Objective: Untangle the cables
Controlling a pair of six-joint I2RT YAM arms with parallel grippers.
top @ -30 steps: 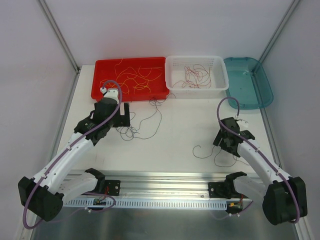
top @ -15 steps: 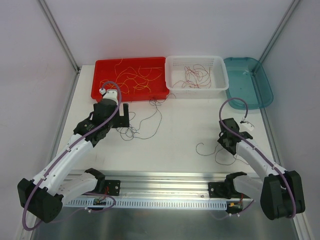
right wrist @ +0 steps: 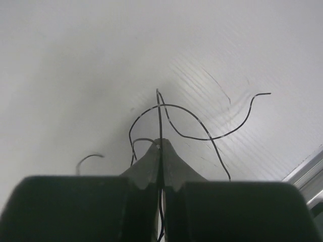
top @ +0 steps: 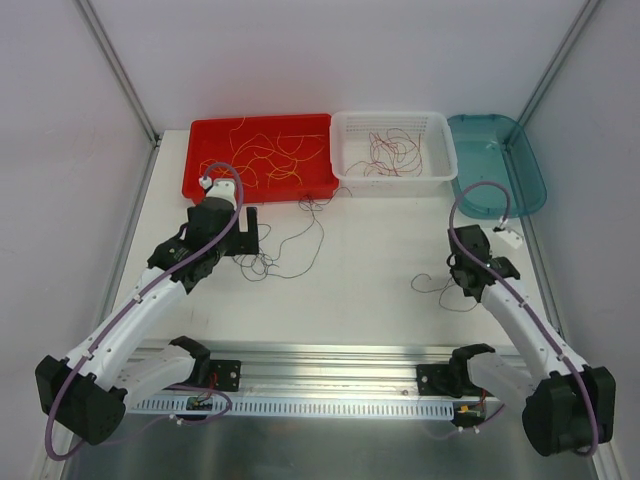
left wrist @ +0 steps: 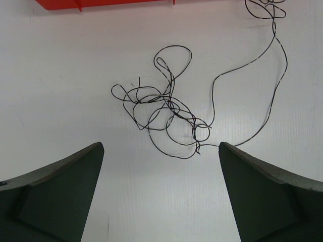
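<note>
A tangle of thin black cables (left wrist: 166, 108) lies on the white table just ahead of my left gripper (left wrist: 160, 146), which stands wide open with nothing between its fingers. From above, the same tangle (top: 268, 262) sits right of that gripper (top: 250, 232), and one long strand trails toward the red tray. My right gripper (right wrist: 160, 142) is shut on a single black cable (right wrist: 202, 138). That cable runs up between the fingers and loops over the table. In the top view this gripper (top: 462, 285) is at the right, the loose strand (top: 432, 285) curling to its left.
A red tray (top: 200, 135) holding yellow-orange cables (top: 270, 160) stands at the back left. Beside it is a white basket (top: 345, 125) with dark red cables (top: 390, 150), then a teal tray (top: 500, 165). A metal rail (top: 330, 355) runs along the near edge.
My right gripper has closed on the black cable and moved right and farther back, dragging the strand with it. The left arm has not moved.
</note>
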